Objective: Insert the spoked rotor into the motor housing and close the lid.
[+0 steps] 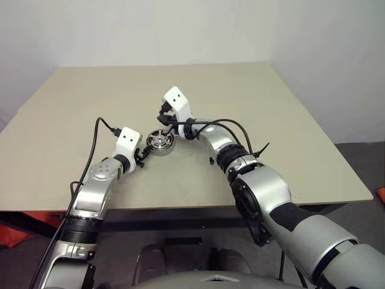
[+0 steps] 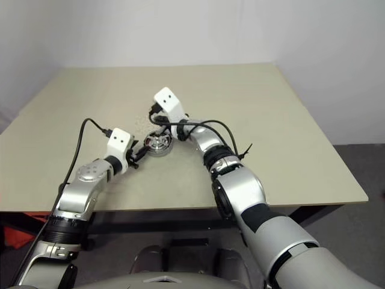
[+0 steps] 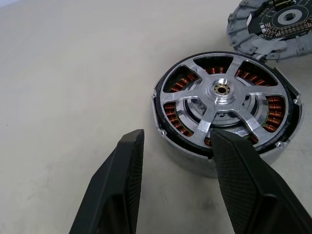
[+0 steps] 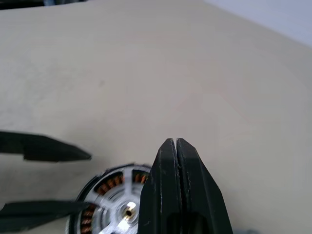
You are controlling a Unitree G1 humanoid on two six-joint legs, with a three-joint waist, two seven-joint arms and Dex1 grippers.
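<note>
The motor housing (image 3: 195,158) sits on the table with the spoked rotor (image 3: 222,105) seated inside it, copper windings showing between the silver spokes. The grey lid (image 3: 273,24) lies open, tilted back at the housing's right side. My left gripper (image 3: 176,134) is open at the housing's left side. One fingertip (image 3: 239,170) rests over the rim and the other (image 3: 119,180) hangs over bare table beside it. My right gripper (image 4: 174,141) is shut with nothing in it, hovering just above and behind the housing (image 1: 161,142).
The beige table (image 1: 271,108) stretches wide on all sides of the housing, its front edge near my body. Black cables (image 1: 225,123) loop along both forearms.
</note>
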